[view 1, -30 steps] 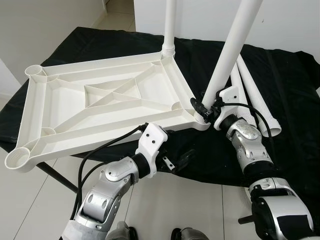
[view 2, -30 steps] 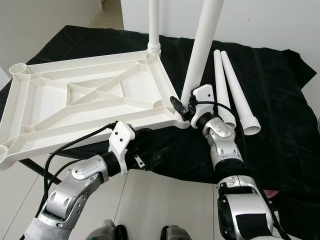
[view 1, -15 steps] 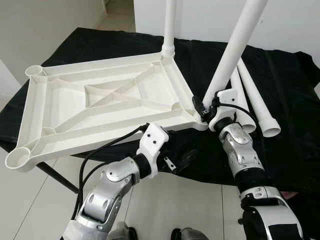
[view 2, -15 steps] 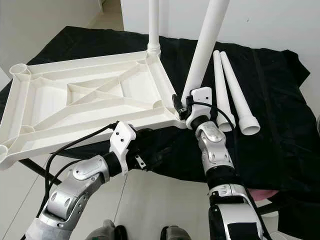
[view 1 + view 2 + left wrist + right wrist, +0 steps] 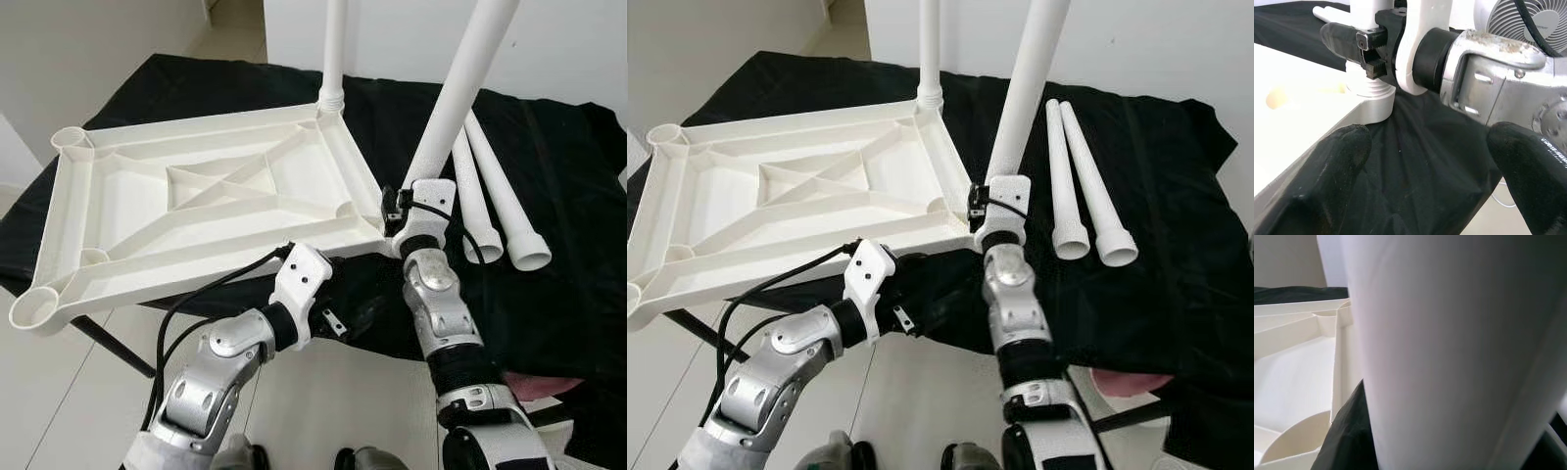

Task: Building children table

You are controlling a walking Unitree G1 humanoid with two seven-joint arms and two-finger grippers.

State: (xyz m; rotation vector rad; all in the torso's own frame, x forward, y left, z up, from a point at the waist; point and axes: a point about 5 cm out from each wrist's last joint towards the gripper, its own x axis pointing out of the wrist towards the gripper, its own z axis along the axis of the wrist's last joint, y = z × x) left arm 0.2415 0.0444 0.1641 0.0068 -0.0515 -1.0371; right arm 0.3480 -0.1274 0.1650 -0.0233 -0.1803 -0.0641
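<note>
A white plastic tabletop (image 5: 196, 186) lies upside down on a black-draped table. One white leg (image 5: 334, 49) stands in its far right corner socket. At the near right corner, my right gripper (image 5: 397, 211) is shut on the base of a second leg (image 5: 456, 98), which leans slightly right above the socket (image 5: 1371, 105). My left gripper (image 5: 1430, 171) is open just below the tabletop's near edge. Its black fingers (image 5: 1327, 171) are spread wide over the black cloth, close to that corner and holding nothing.
Two loose white legs (image 5: 475, 196) (image 5: 509, 206) lie side by side on the black cloth (image 5: 568, 196) to the right. The tabletop's left end overhangs the pale tiled floor (image 5: 78, 411). A pink object (image 5: 1127, 380) shows under the cloth's near right edge.
My right forearm has swung left and now stands beneath the corner. The held leg leans much as before, but the arm's swing has uncovered the near ends of the two loose legs. The left arm has barely moved.
</note>
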